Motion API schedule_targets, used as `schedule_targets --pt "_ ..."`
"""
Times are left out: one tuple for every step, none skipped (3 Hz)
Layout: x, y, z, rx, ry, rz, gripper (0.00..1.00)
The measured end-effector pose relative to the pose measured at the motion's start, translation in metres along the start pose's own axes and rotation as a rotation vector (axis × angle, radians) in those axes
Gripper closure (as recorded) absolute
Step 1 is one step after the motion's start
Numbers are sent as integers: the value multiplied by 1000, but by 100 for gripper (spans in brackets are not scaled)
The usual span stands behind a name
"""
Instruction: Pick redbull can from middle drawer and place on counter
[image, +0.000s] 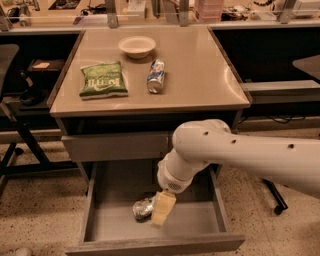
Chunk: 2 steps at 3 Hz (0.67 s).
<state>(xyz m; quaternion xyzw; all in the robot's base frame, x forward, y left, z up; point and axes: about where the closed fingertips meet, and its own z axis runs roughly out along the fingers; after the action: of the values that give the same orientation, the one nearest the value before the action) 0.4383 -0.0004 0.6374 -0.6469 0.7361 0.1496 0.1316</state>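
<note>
Camera view: we look down on the redbull can (143, 207), which lies on its side on the drawer floor with one shiny end turned our way.
Drawer: the middle drawer (150, 246) stands pulled well out, its plain grey front at 6 o'clock of the can. That leaves the can open to a reach from above.
Gripper: the gripper (161, 212) hangs inside the drawer at 3 o'clock of the can, overlapping its right edge. We cannot tell whether it touches the can, but it is wide open and not yet holding.
Arm: the white arm (240, 155) comes in from 3 o'clock and bends down at the wrist. We judge this pose lets it clear the closed upper drawer front (115, 146) just above.
Counter: the counter (200, 75) lies at 12 o'clock of the drawer. Its right half is bare, which we judge the likeliest landing spot.
Bystanders: a pale bowl (137, 46), a green snack bag (102, 79) and a blue-and-silver can (156, 76) on its side share the counter's left and middle. None belongs to this job.
Stage: we judge the approach nearly done, with the grasp and the lift not yet begun.
Risk: a can on its side may roll toward 9 o'clock if nudged.
</note>
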Motion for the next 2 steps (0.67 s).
schedule_targets --pt "0 0 5 -7 -3 1 0" --pt "0 -2 14 19 17 -5 0"
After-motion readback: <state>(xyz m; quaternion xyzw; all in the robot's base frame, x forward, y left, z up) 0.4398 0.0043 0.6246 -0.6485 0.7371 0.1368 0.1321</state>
